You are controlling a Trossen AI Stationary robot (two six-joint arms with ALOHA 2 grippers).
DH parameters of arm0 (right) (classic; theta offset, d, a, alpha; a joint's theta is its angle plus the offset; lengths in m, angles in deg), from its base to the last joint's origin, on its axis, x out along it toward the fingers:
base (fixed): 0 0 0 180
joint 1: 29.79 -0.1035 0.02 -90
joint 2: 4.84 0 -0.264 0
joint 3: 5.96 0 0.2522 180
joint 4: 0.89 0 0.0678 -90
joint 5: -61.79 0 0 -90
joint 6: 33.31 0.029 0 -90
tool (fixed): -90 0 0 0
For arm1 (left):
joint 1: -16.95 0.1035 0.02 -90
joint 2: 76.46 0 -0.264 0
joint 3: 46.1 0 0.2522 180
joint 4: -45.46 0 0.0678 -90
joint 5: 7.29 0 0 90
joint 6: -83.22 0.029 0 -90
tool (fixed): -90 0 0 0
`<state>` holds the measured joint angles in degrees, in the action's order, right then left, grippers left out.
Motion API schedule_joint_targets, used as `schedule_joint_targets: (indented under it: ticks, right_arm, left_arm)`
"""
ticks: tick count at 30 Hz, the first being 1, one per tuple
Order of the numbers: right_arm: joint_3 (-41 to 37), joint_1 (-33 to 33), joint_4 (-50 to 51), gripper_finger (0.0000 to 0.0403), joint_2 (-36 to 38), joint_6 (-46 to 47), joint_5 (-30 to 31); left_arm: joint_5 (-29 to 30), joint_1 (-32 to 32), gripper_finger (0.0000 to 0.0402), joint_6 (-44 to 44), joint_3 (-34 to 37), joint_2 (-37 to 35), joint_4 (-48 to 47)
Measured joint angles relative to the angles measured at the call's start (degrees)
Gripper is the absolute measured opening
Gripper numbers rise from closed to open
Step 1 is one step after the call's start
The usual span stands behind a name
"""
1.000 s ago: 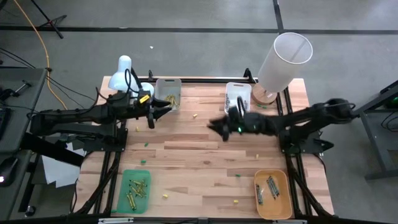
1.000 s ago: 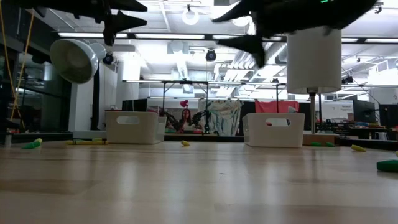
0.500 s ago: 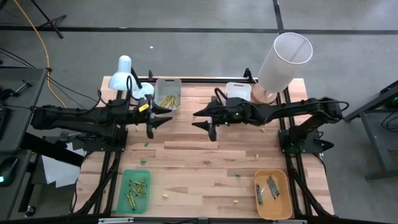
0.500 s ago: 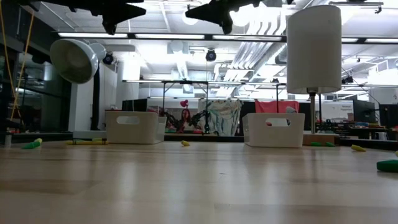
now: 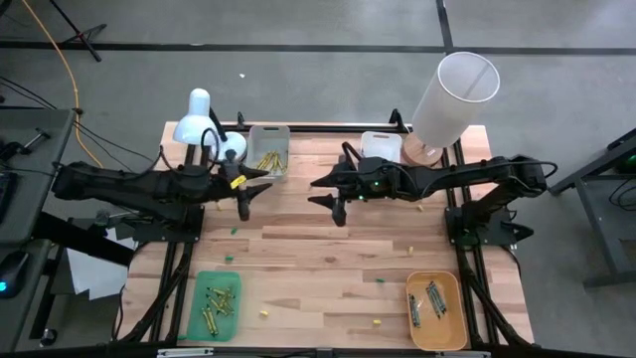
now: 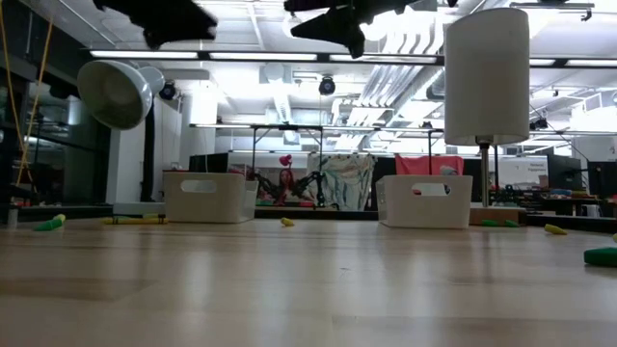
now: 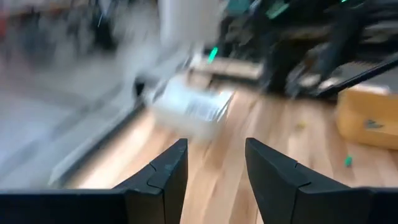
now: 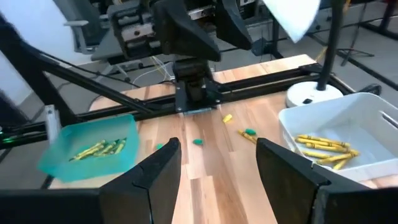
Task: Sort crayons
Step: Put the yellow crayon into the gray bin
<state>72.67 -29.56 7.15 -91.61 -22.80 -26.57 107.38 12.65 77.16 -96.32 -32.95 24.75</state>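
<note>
Over your wooden table [image 5: 318, 254], both arms hang high near the far edge. Your left gripper [image 5: 248, 189] and right gripper [image 5: 328, 189] face each other, each with fingers partly open and holding nothing. The crayons lie sorted: yellow ones [image 5: 270, 160] in the far grey bin [image 5: 268, 132] and the near green tray [image 5: 200, 285], grey ones [image 5: 430, 298] in the orange tray [image 5: 452, 318].

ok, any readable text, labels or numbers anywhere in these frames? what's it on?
None readable.
The left wrist view shows a pale tray with dark marks on it, too blurred to read.
The trays, crayons, lamp and white cylinder show no lettering.
Background signs in the low view are too small to read.
</note>
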Motion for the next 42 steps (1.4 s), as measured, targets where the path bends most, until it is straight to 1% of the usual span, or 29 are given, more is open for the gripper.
schedule_joint_targets:
  ticks: [2,5,7,9,11,12,14,17,24,27,33,37,42]
  right_arm:
    - [0.0,0.0,0.4,0.0201,0.0,0.0,2.0]
    - [0.0,0.0,0.4,0.0201,0.0,0.0,5.0]
    - [0.0,0.1,0.4,0.0201,0.0,0.0,6.4]
    - [0.0,0.2,0.4,0.0201,0.0,0.0,7.3]
    - [0.0,0.2,0.5,0.0201,0.0,0.0,7.4]
    - [0.0,0.2,0.7,0.0201,0.0,0.0,7.4]
    - [0.0,0.2,1.1,0.0201,0.0,0.0,7.4]
    - [0.0,0.2,2.2,0.0201,0.0,1.4,7.4]
    - [-0.1,0.2,5.6,0.0201,0.0,3.6,7.4]
    - [-0.1,0.1,6.0,0.0201,0.0,4.5,7.4]
    - [-0.1,0.1,6.3,0.0201,0.0,5.5,7.4]
    - [-0.1,0.1,6.3,0.0201,0.0,5.5,7.4]
    - [-0.1,0.1,6.4,0.0201,0.1,6.0,7.4]
  left_arm:
    - [0.2,2.0,0.0148,-6.9,-4.1,1.2,-12.0]
    - [-2.3,6.2,0.0148,-16.9,-9.8,4.8,-29.1]
    - [-6.4,9.9,0.0148,-22.8,-12.3,7.9,-39.4]
    - [-12.7,13.2,0.0148,-25.2,-12.7,11.6,-47.8]
    - [-18.2,15.5,0.0148,-26.5,-11.6,15.6,-52.3]
    - [-20.1,16.2,0.0148,-26.7,-10.7,17.4,-53.6]
    - [-21.6,17.4,0.0148,-25.9,-8.5,21.1,-53.5]
    - [-21.6,18.7,0.0148,-22.7,-6.1,25.8,-50.3]
    - [-20.4,22.2,0.0148,-15.8,-4.2,32.6,-37.9]
    - [-18.7,23.7,0.0148,-14.2,-4.2,34.9,-37.6]
    - [-18.7,25.4,0.0148,-8.4,-4.1,40.1,-36.8]
    - [-18.9,26.1,0.0148,-7.3,-4.2,42.9,-35.8]
    - [-20.2,26.1,0.0147,-7.1,-4.3,44.2,-35.3]
